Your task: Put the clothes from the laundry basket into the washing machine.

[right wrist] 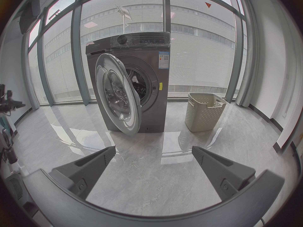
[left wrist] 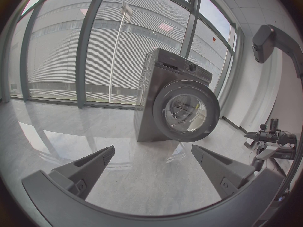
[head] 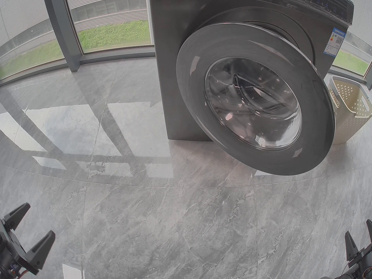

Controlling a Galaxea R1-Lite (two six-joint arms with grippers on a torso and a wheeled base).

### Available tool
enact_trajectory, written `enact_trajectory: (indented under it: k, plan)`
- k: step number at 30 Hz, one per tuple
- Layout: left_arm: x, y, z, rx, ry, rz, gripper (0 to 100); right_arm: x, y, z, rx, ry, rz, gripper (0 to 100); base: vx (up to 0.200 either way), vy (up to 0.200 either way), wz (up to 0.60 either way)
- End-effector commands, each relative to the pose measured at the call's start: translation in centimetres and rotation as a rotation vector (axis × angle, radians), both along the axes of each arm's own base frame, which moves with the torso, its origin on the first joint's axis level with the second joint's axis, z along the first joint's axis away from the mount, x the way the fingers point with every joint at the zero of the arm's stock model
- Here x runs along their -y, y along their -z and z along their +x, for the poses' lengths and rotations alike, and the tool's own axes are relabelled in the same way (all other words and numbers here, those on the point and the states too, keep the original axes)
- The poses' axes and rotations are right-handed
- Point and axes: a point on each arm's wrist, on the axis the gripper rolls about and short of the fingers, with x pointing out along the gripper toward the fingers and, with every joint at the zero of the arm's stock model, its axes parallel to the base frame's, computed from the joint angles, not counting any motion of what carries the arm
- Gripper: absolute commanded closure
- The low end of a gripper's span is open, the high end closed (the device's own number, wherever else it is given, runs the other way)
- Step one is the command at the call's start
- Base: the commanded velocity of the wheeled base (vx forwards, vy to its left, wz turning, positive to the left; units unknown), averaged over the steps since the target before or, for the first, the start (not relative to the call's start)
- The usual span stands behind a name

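Observation:
A grey front-loading washing machine [head: 174,59] [left wrist: 151,89] [right wrist: 151,63] stands ahead on the floor, its round glass door [head: 254,101] [left wrist: 186,111] [right wrist: 118,95] swung open toward me. Dark cloth lies inside the drum [right wrist: 139,87]. A cream perforated laundry basket [head: 350,107] [right wrist: 203,111] sits to the right of the machine, and no clothes show above its rim. My left gripper [head: 29,229] [left wrist: 153,155] hangs low at the left, open and holding nothing. My right gripper [head: 360,237] [right wrist: 153,155] is low at the right, also open, far from the basket.
Glossy grey tiled floor [head: 162,214] stretches between me and the machine. Tall windows with dark frames [head: 58,24] stand behind it. A white wall [right wrist: 277,79] runs along the right beyond the basket.

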Motion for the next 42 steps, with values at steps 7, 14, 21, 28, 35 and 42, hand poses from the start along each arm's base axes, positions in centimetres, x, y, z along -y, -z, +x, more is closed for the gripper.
enact_trajectory:
  k: [7,14,21,28,35,42]
  plan:
    - [-1.2,5.6,-3.3,-0.019,-0.234,-0.046,0,0.0,0.3,-0.1,0.007,-0.001,-0.003,0,0.0,0.0,0.0]
    - [-1.1,6.4,-3.3,-0.079,-0.401,-0.012,0,0.0,0.3,-0.1,0.006,0.002,-0.003,0,0.0,0.0,0.0]
    - [-1.1,6.5,-3.6,-0.054,-0.517,0.02,0,0.0,0.3,-0.1,0.006,0.0,-0.003,0,0.0,0.0,0.0]
    - [-0.9,7.0,-4.1,-0.025,-0.46,0.035,0,0.0,0.3,0.0,0.011,-0.001,0.008,0,0.0,0.0,0.0]
    - [-0.9,7.1,-4.1,-0.024,-0.436,0.082,0,-0.2,-6.2,-0.7,0.193,-0.082,0.022,0,0.0,0.0,0.0]
    - [-0.8,7.1,-4.1,-0.025,-0.429,0.083,0,-0.4,-7.9,5.5,-0.115,-0.198,0.045,0,0.0,0.0,0.0]
